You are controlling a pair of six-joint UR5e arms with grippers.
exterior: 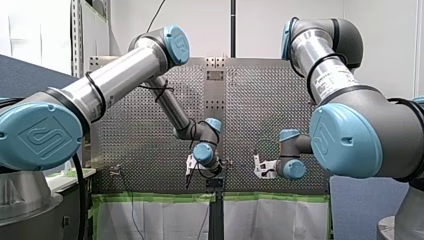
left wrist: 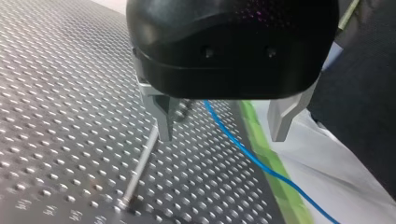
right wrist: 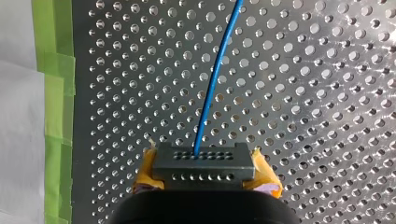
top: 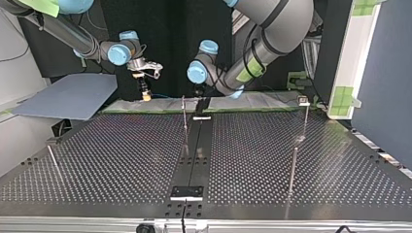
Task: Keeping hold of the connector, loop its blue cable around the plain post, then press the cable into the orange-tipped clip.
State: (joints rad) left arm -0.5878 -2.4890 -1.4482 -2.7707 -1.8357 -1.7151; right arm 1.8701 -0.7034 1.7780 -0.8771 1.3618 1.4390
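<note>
My right tool [right wrist: 205,173] grips the connector [right wrist: 204,161], its blue cable [right wrist: 212,88] running across the worktop [right wrist: 303,93]. My left tool [left wrist: 222,133] hangs wide open, cable between its fingers, post [left wrist: 142,163] beside one

Silver arms [exterior: 120,75], blue joint caps [exterior: 40,135], black left gripper [left wrist: 220,137]

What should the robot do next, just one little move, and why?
Probably my left gripper should shut its jaws on the blue cable. The cable runs between the open jaws, beside a thin metal post, and my right gripper holds the connector, so a grip there could steer the loop.
</note>
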